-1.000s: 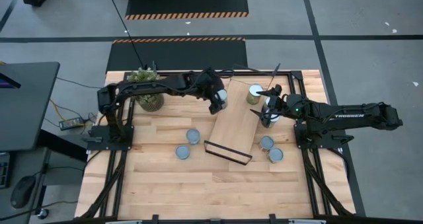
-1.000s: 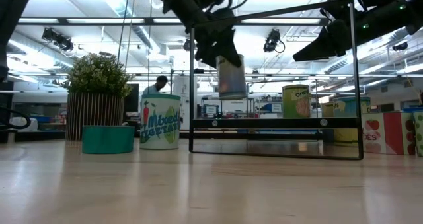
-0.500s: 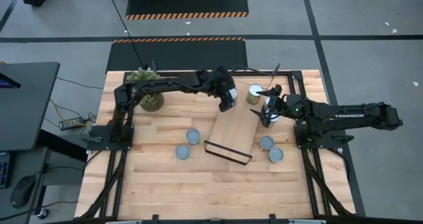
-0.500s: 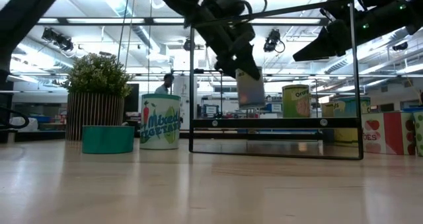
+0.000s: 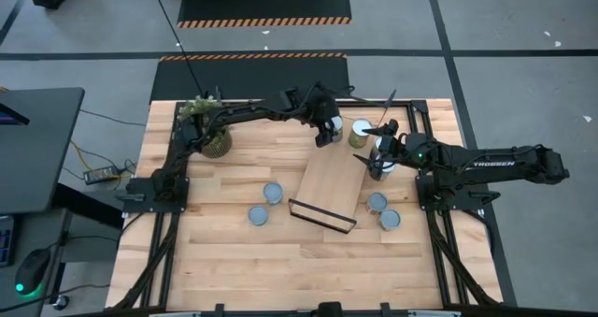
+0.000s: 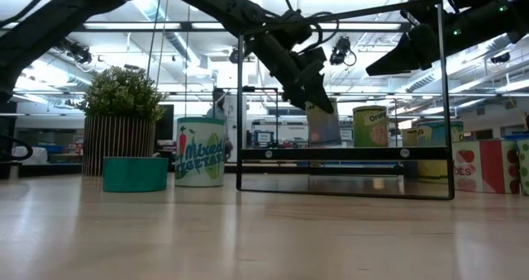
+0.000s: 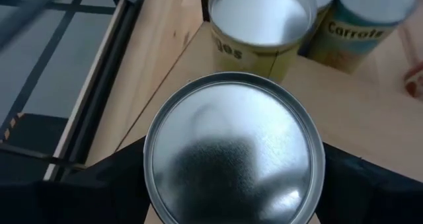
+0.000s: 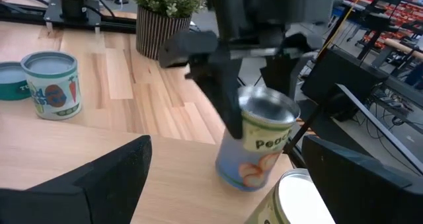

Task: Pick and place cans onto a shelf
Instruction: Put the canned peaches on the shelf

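Observation:
My left gripper (image 5: 326, 132) is shut on a peach-label can (image 8: 256, 145) over the far end of the light-wood shelf (image 5: 329, 191). The can's silver top fills the left wrist view (image 7: 234, 154). In the low view the can (image 6: 324, 125) hangs tilted just above the shelf board (image 6: 343, 154). My right gripper (image 5: 381, 153) is open and empty, high at the shelf's right side (image 6: 405, 53). An orange-label can (image 5: 361, 133) and a carrot-label can (image 7: 363, 19) stand upright at the shelf's far right. My left gripper pinches the peach can's side wall near its top rim (image 7: 155, 184) between its two fingers, one on each side. The fingers (image 8: 221, 108) come from above, slanting down. The can is slightly tilted; I cannot tell whether its bottom (image 8: 231, 179) touches the shelf.
A potted plant (image 5: 210, 135) stands at the far left. Two cans (image 5: 272, 194) (image 5: 259, 215) stand on the table left of the shelf, and two more (image 5: 377, 202) (image 5: 390, 220) to its right. A black rail (image 5: 322, 216) closes the shelf's near end.
My left gripper has carried the peach can toward the table's right edge and down, from beside the shelf's far left corner to just over the shelf's far end, next to the orange-label can. The can has tipped a little. My right gripper has kept still.

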You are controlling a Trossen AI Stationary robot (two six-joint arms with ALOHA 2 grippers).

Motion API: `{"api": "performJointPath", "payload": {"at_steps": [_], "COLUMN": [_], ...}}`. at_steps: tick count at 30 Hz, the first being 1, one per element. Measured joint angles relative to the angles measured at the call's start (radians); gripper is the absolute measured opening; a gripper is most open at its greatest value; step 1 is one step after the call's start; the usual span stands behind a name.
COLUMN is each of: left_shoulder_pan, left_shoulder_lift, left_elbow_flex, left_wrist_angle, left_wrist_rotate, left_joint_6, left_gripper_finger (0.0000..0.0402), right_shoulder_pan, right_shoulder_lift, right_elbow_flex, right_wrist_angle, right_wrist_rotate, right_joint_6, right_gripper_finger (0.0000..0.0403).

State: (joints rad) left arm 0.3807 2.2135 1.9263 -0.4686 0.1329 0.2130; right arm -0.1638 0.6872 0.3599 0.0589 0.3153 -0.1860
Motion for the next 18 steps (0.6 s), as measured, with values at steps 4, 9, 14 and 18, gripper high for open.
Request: {"api": "performJointPath", "payload": {"at_steps": [4,9,14,18], "left_shoulder_pan": [-0.01,-0.035,-0.062,-0.077], "left_shoulder_lift": [0.01,0.01,0.01,0.003], "left_elbow_flex": [-0.001,-0.001,-0.001,0.014], "left_wrist_angle": [-0.003,0.001,0.001,-0.016], "left_wrist_rotate": [-0.006,-0.1,-0.162,-0.189], "left_joint_6": [0.008,0.009,0.063,0.111], "left_gripper_finger": [0.0337,0.0379,0.0395,0.0394], "right_shoulder_pan": [0.0,0.0,0.0,0.0], "right_shoulder_lift": [0.0,0.0,0.0,0.0], "right_elbow_flex": [0.0,0.0,0.0,0.0], "right_wrist_angle": [0.0,0.0,-0.001,-0.002], "right_wrist_rotate": [0.0,0.0,0.0,0.0], "right_joint_6": [0.0,0.0,0.0,0.0], "right_gripper_finger": [0.0398,0.0398,0.0398,0.0398]}}
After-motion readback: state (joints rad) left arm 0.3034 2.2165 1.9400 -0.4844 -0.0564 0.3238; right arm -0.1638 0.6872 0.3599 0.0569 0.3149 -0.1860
